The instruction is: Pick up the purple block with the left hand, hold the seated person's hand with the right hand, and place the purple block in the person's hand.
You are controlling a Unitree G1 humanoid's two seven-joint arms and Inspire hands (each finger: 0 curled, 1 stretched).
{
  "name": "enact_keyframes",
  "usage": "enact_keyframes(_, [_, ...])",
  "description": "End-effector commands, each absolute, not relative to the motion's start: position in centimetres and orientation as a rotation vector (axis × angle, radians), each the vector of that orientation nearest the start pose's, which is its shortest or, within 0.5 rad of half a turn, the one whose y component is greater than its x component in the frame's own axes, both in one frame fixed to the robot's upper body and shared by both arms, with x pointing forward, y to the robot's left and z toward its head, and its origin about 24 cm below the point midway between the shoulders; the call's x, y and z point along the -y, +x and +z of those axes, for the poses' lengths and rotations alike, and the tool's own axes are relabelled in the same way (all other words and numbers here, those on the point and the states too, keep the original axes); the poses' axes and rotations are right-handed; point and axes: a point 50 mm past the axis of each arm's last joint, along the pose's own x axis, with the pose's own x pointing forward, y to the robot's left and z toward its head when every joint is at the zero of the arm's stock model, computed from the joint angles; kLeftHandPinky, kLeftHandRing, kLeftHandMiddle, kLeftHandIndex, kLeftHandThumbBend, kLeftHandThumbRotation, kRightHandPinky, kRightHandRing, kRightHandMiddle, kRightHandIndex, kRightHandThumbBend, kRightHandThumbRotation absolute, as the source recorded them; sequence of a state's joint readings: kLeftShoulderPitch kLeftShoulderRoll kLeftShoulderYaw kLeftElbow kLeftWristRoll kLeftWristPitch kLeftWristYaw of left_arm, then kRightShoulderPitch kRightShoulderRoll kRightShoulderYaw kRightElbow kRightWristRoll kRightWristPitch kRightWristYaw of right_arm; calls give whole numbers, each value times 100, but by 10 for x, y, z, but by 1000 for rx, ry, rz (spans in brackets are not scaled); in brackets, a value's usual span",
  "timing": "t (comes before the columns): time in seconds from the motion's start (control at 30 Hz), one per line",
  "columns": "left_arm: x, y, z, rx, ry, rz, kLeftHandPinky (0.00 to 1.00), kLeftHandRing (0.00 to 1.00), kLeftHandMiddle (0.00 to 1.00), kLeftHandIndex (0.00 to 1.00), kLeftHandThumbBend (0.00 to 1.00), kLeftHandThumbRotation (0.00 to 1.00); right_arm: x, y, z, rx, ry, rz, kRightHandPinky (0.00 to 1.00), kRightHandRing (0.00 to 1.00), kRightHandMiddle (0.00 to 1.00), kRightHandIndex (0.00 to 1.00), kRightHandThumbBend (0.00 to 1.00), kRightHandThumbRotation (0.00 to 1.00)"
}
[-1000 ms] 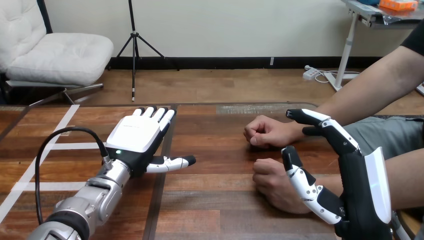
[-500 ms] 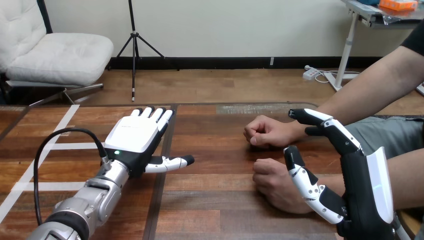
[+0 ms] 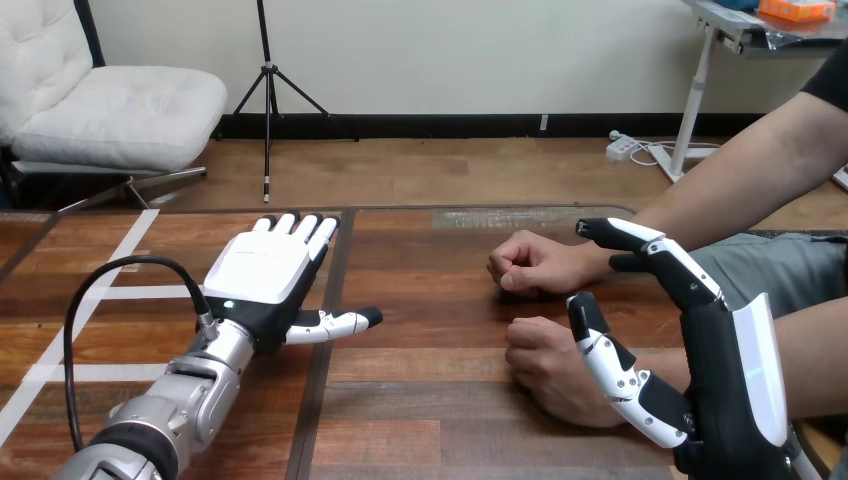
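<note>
Left hand (image 3: 262,275) slightly back, flat, outspread.

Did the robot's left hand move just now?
Yes, a little. The left robot hand has slid to the view's left, away from the table's dark seam, which its fingers overlapped before.

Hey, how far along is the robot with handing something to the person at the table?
Nothing looks finished yet. In hand: the right hand is open beside the person's nearer hand, a fist on the table, not curled round it. The left hand is flat and open, gripping nothing. Left: the pickup, taking hold of that fist, and the handover into it.
</note>
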State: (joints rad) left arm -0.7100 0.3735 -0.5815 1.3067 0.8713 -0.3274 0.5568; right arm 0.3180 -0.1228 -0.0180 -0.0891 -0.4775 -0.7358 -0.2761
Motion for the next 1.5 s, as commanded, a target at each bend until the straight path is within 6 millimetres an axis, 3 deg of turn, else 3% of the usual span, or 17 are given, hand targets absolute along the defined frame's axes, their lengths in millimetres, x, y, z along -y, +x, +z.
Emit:
enact_keyframes(0.0, [-188, 347, 18, 151, 1523, -213, 100, 100, 100, 100, 71, 100, 168, 176, 78, 624, -513, -77, 69, 76, 75, 72, 37, 47])
enact_keyframes(1.47, [-201, 346, 17, 55, 1464, -150, 100, 100, 100, 100, 71, 100, 167, 178, 79, 613, -526, -54, 69, 77, 76, 72, 37, 48])
